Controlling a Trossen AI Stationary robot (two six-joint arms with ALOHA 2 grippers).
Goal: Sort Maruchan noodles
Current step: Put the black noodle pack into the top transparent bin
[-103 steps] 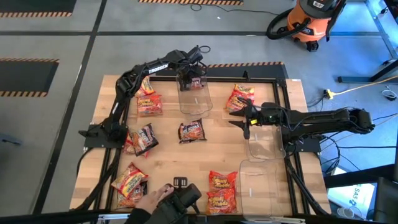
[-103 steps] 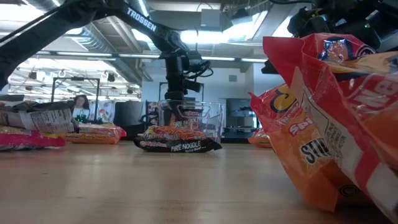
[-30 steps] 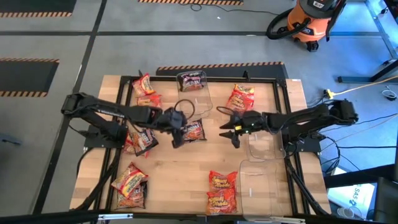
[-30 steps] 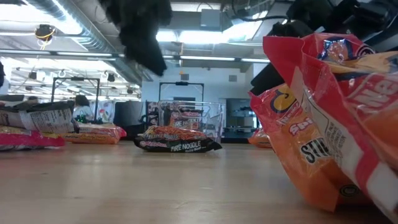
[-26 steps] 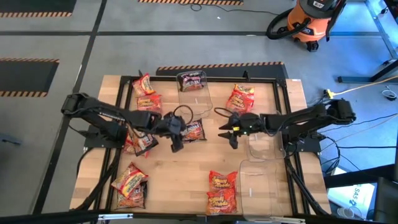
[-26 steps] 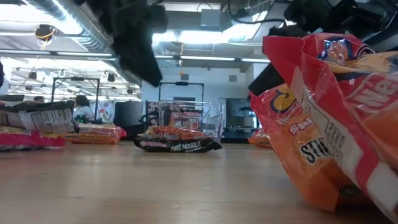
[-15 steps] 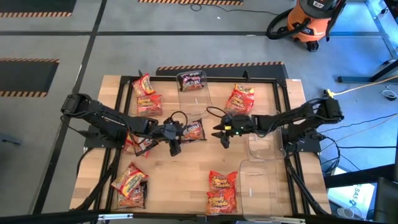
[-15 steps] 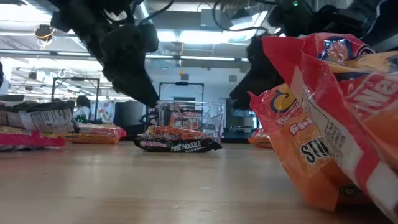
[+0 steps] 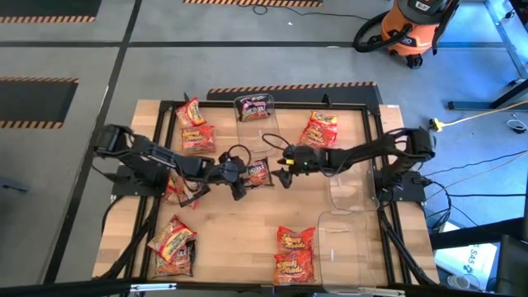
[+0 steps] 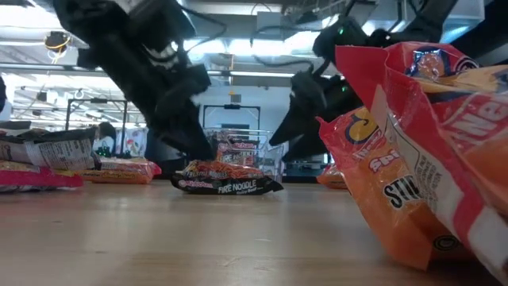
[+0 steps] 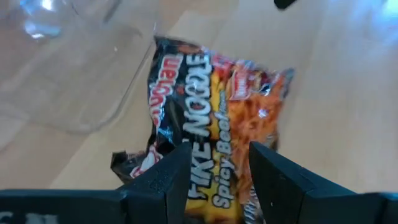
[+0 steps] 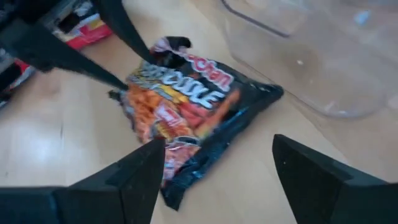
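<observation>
- High view: overhead, straight down on the whole tabletop [image 9: 247, 239].
- Low view: tabletop level, facing the room.
- Wrist views: both close on the black Fire Noodle packet [image 11: 211, 124], from opposite sides.

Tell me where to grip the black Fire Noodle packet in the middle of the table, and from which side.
Grip the black packet across a crimped short edge, coming down from above. It lies flat on the table, so only its thin sealed ends likely give the fingers purchase. The left gripper already straddles one end; the right gripper stands open at the other.

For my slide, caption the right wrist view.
Open right claw nears a black noodle packet beside a clear bin.
</observation>
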